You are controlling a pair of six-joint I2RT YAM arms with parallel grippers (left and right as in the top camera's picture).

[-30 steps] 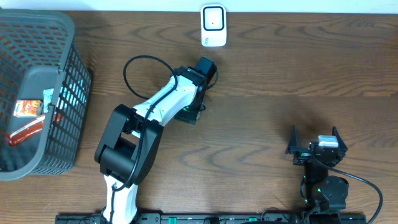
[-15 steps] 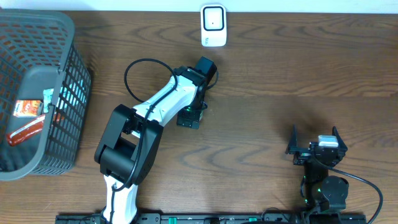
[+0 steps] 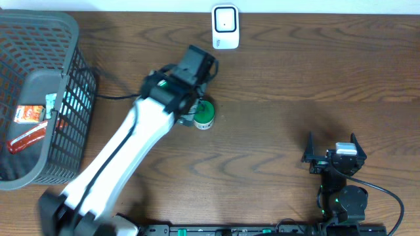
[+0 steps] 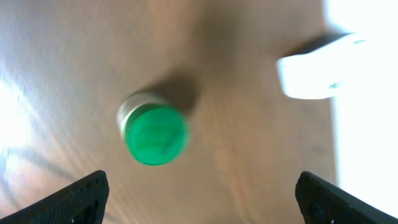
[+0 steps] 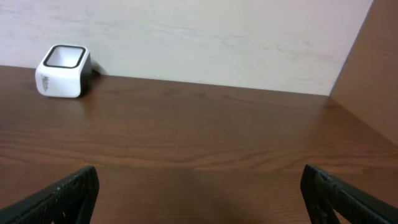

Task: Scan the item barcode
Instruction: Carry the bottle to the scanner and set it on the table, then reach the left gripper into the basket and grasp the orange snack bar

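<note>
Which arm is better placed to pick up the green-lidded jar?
Left. The left claw, open, hangs above the green-lidded jar near the scanner; the right claw sits far across the table.

left arm (image 3: 128, 145) reaches far forward, left pincer (image 4: 199, 199) gaping — right arm (image 3: 346, 196) folded back, right pincer (image 3: 332, 140) gaping too

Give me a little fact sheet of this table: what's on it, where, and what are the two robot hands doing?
Item: green-lidded jar, standing on the table, touched by neither gripper
Scanner: small white scanner, at the far edge, beyond the jar
Basket: grey basket, far left, red packets inside
Left gripper: open, empty, close to the jar
Right gripper: open, empty, at the near right, away from everything
</note>
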